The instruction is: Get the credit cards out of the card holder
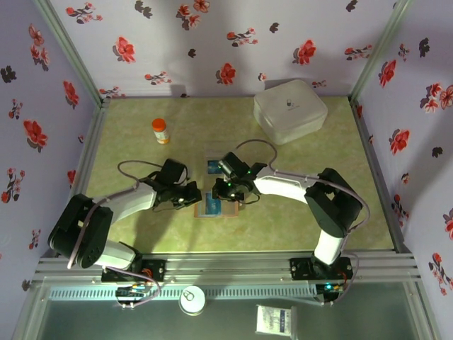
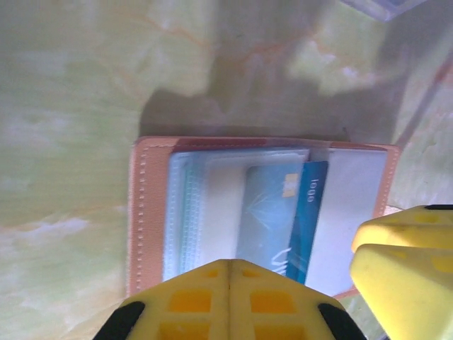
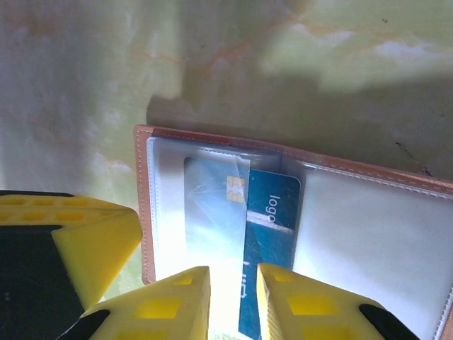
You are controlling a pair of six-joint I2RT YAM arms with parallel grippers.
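1. From above: the card holder lies open on the green table, between the left gripper and the right gripper, both lowered over it. A white box and an orange bottle stand well behind.
2. Left wrist: the left gripper's yellow jaws are pressed together with nothing between them, just over the holder's edge. A pale blue card and a dark blue card overlap on its inside.
3. Right wrist: the right gripper's jaws stand a narrow gap apart over the dark blue card's lower end — whether they touch it cannot be told.
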